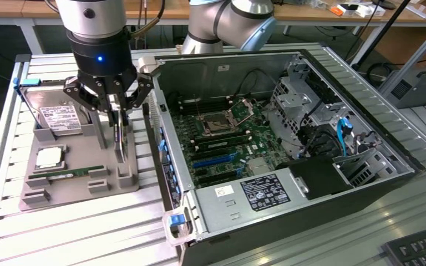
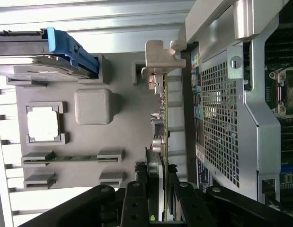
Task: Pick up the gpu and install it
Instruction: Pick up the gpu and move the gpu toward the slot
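Observation:
The gpu point(image 1: 122, 145) stands on edge in the grey tray point(image 1: 72, 191), at the side nearest the open computer case point(image 1: 390, 166). In the wrist view the gpu point(image 2: 165, 118) is seen edge-on, with its pale end bracket point(image 2: 158, 59) at the far end. My gripper point(image 1: 113, 138) reaches straight down over it. In the wrist view my gripper point(image 2: 160, 198) has one black finger on each face of the card, shut on it. The card's lower edge is still at the tray's slot.
The grey tray point(image 2: 122, 123) also carries a hard drive point(image 1: 57, 119) with a blue handle point(image 2: 70, 47), a CPU point(image 1: 50, 158) and a green memory stick point(image 1: 69, 174). The case lies open beside the tray, showing the motherboard point(image 1: 221, 144) and power supply point(image 1: 250, 197). A keyboard point(image 1: 420, 249) lies at the exterior view's lower right.

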Controlling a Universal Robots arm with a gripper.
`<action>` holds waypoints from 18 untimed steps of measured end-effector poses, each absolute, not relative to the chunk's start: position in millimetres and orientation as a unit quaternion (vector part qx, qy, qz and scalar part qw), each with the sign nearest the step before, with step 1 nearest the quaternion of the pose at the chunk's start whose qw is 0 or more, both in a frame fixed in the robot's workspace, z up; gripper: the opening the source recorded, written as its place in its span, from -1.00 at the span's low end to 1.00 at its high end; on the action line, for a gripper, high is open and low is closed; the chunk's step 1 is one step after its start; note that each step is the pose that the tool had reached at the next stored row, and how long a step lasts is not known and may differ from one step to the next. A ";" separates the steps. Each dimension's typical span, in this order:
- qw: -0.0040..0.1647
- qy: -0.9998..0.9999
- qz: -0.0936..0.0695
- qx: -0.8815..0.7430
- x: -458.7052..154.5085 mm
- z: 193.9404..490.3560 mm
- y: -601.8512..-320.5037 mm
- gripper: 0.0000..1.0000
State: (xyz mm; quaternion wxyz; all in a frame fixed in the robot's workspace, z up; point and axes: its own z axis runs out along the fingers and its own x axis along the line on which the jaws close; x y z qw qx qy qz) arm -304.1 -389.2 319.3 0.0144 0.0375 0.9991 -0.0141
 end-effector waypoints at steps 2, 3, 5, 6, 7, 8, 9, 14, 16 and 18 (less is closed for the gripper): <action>0.014 0.999 -0.014 0.037 -304.1 319.7 -389.4 -0.47; 0.014 0.999 -0.014 0.037 -304.1 319.8 -389.5 -0.47; 0.014 0.999 -0.014 0.037 -304.1 320.0 -389.6 -0.47; 0.014 0.999 -0.014 0.037 -304.1 320.1 -389.7 -0.47; 0.014 0.999 -0.014 0.037 -304.1 320.2 -389.8 -0.47; 0.014 0.999 -0.014 0.037 -304.1 320.4 -389.9 -0.47; 0.015 0.999 -0.014 0.037 -304.1 320.8 -390.1 -0.47; 0.014 0.999 -0.014 0.037 -304.1 322.1 -390.3 -0.47; 0.014 0.999 -0.014 0.037 -304.1 322.5 -390.4 -0.47; 0.014 0.999 -0.014 0.037 -304.1 322.9 -390.5 -0.47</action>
